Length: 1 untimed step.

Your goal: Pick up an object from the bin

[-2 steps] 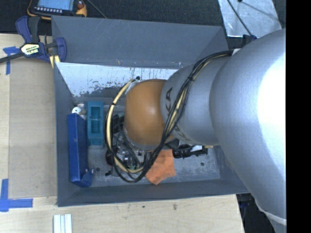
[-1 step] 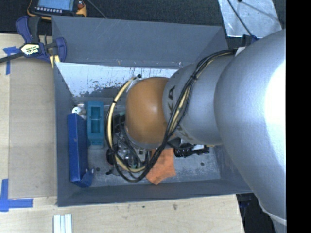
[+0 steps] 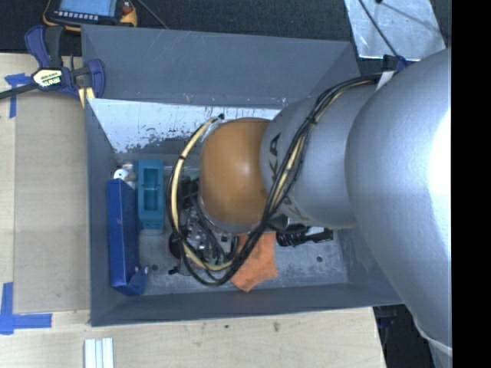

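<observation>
My gripper [image 3: 201, 241] is low in the middle of the bin, under the arm's orange cover, with cables looped round it. A crumpled orange cloth [image 3: 258, 267] lies just to its right on the bin floor, partly under the arm. To its left a teal rectangular block [image 3: 149, 195] lies lengthwise. Beyond that, a long dark blue bar [image 3: 123, 236] lies along the bin's left wall.
A small white piece [image 3: 120, 175] sits at the top end of the blue bar. The arm and its orange cover hide the bin's centre and right half. A black part [image 3: 304, 236] juts out under the arm at the right.
</observation>
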Each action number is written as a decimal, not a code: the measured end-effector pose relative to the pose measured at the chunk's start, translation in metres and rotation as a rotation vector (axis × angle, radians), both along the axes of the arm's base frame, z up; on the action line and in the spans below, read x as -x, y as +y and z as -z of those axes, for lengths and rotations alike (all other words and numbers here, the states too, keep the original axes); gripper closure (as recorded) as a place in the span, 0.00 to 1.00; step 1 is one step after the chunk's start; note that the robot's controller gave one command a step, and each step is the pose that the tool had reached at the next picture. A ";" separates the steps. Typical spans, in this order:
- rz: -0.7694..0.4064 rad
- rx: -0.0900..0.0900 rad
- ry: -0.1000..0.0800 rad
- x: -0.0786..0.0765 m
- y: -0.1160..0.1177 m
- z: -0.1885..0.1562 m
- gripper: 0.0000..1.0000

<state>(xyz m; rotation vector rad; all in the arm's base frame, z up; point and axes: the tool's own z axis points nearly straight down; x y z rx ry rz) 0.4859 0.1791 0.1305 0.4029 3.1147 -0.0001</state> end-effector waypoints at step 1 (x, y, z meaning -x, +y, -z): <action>0.000 0.000 -0.001 0.000 0.000 -0.008 1.00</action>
